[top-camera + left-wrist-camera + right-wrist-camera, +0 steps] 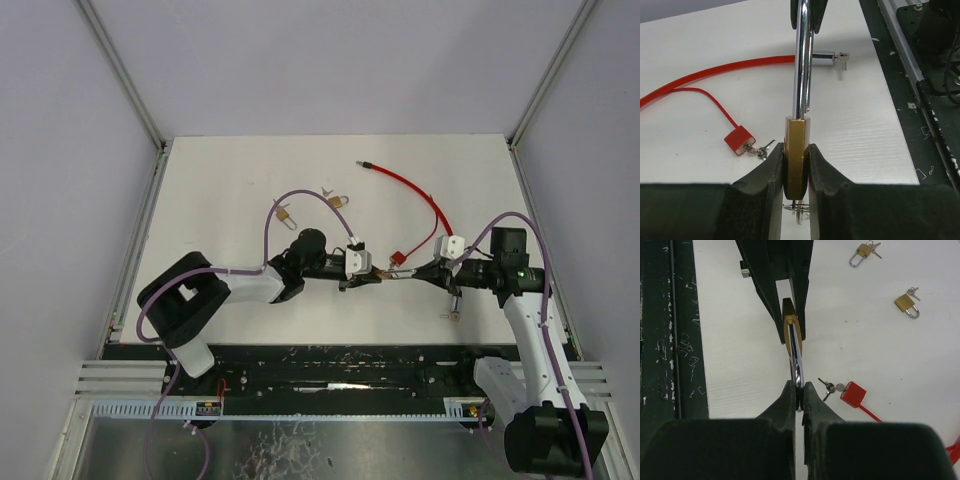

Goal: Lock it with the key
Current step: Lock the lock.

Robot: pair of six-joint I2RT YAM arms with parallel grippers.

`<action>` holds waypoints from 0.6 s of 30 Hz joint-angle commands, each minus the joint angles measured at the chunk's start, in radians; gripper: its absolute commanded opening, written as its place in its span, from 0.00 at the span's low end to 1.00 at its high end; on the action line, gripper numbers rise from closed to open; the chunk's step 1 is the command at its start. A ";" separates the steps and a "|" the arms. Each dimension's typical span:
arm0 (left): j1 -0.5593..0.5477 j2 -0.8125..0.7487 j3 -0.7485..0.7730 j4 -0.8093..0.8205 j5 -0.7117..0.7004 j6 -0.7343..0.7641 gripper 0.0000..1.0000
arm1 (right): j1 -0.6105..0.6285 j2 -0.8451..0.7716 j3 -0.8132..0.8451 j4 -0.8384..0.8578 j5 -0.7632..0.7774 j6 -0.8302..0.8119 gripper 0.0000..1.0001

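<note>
A brass padlock (796, 150) with a long chrome shackle (801, 60) is held above the table between both arms (378, 275). My left gripper (796, 160) is shut on the brass body. My right gripper (798, 390) is shut on the far end of the shackle (796, 365). A key ring (800, 210) hangs below the padlock body, partly hidden by my left fingers; I cannot tell whether a key sits in the lock.
A red cable lock (398, 260) with keys (762, 149) lies just behind the held padlock, its red cable (420, 195) curving to the back. Two small brass padlocks (283, 213) (340, 201) lie further back. A silver lock (825, 57) lies near the front right.
</note>
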 commanded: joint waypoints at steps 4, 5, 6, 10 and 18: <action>-0.007 -0.020 0.090 0.047 0.042 0.105 0.00 | 0.031 0.002 0.052 0.002 -0.053 0.072 0.00; -0.007 -0.020 0.080 0.066 0.046 0.104 0.00 | 0.037 0.005 0.050 0.003 -0.052 0.069 0.00; -0.008 -0.023 0.063 0.092 0.059 0.103 0.00 | 0.044 0.010 0.046 0.003 -0.048 0.063 0.00; -0.007 -0.013 -0.002 0.256 0.064 0.070 0.00 | 0.080 0.026 0.034 0.005 -0.023 0.032 0.00; -0.028 -0.027 -0.053 0.324 0.082 0.068 0.00 | 0.134 0.056 0.021 0.006 0.030 -0.033 0.00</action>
